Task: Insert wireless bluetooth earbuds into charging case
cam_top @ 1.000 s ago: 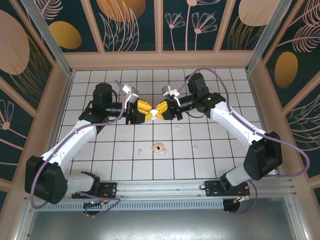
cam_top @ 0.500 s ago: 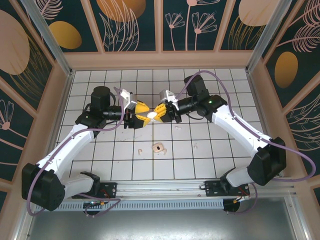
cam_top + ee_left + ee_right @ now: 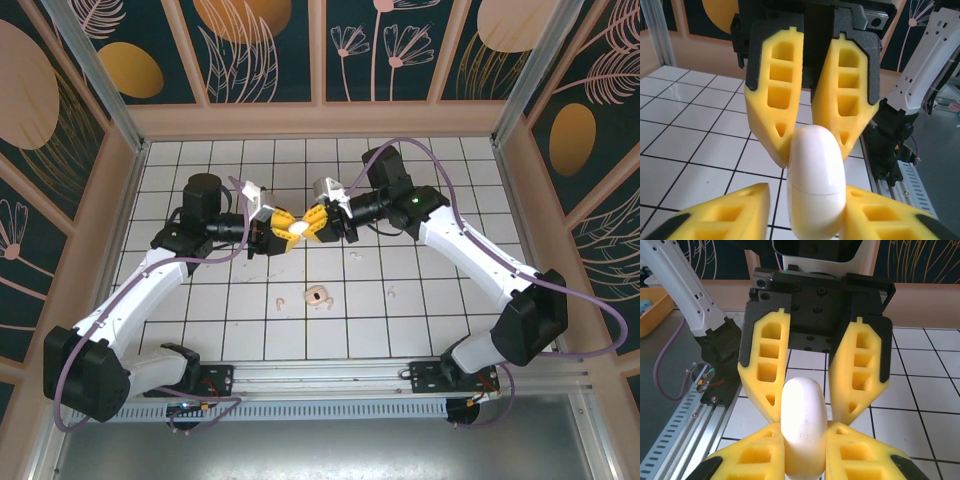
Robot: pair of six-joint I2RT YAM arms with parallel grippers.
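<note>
My right gripper (image 3: 804,428) is clamped on one end of the white charging case (image 3: 816,175), both yellow fingers (image 3: 758,454) pressed to its sides. My left gripper (image 3: 807,192) reaches around the case's other end from the opposite side. One finger touches it, and a sliver of floor shows beside the other, so I cannot tell whether that hand grips. The case is closed, with its seam running across it, and it lies roughly level between my two hands, clear of the tiled table (image 3: 200,310). Beyond my hands, down on the tiles toward my bases, lie the earbuds (image 3: 356,256), small pale curved pieces well apart from the case. A larger pinkish piece (image 3: 318,296) lies among them.
</note>
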